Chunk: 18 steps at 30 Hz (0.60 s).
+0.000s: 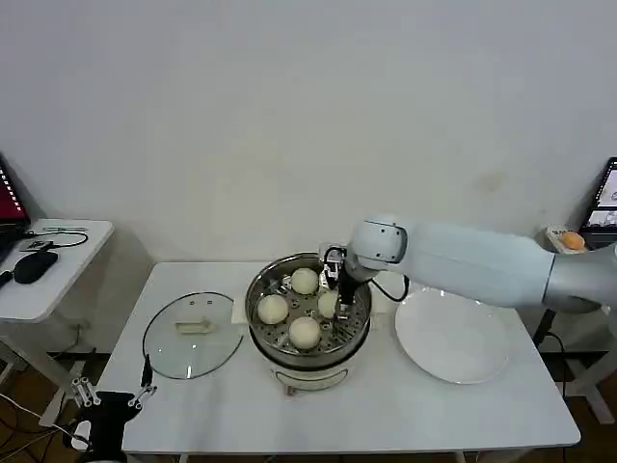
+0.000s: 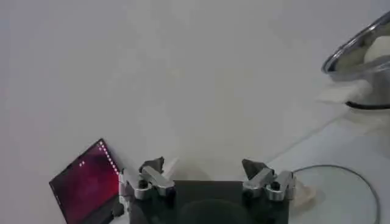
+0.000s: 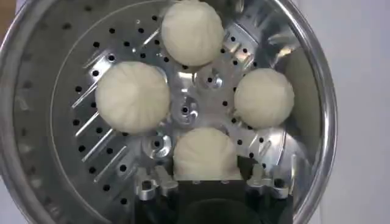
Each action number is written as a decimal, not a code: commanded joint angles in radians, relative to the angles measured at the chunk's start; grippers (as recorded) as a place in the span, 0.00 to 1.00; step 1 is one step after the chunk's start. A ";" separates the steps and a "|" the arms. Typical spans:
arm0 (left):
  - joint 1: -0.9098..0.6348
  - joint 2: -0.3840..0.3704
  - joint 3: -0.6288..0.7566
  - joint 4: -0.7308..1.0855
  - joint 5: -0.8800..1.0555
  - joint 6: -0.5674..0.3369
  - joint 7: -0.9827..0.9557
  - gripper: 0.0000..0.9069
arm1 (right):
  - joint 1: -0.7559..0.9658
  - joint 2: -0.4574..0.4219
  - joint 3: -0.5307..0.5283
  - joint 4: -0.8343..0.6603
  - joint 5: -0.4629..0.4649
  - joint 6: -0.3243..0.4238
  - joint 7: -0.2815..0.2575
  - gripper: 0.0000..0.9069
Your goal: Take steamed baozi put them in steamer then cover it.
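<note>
The steamer (image 1: 262, 289) stands mid-table, a shiny steel pot with a perforated tray (image 3: 116, 152). Four white steamed baozi lie on the tray: one far (image 1: 305, 281), one left (image 1: 273, 309), one near (image 1: 305, 331), and one right (image 1: 328, 304). My right gripper (image 1: 337, 287) reaches down into the pot and is open, its fingers (image 3: 157, 180) standing on either side of that right baozi (image 3: 205, 153), which rests on the tray. The cover (image 1: 193, 335), a clear glass lid with a cream handle, lies flat on the table left of the steamer. My left gripper (image 1: 108, 403) hangs open and holds nothing at the table's near-left corner.
A bare white plate (image 1: 451, 336) lies right of the steamer. A side table (image 1: 39, 280) at the far left carries a mouse and a laptop (image 2: 85, 185). The right arm crosses above the plate. A wall stands close behind the table.
</note>
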 commanded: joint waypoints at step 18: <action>-0.031 0.015 0.003 0.036 -0.013 0.006 0.018 1.00 | -0.590 -0.433 0.785 0.384 -0.043 0.236 0.691 1.00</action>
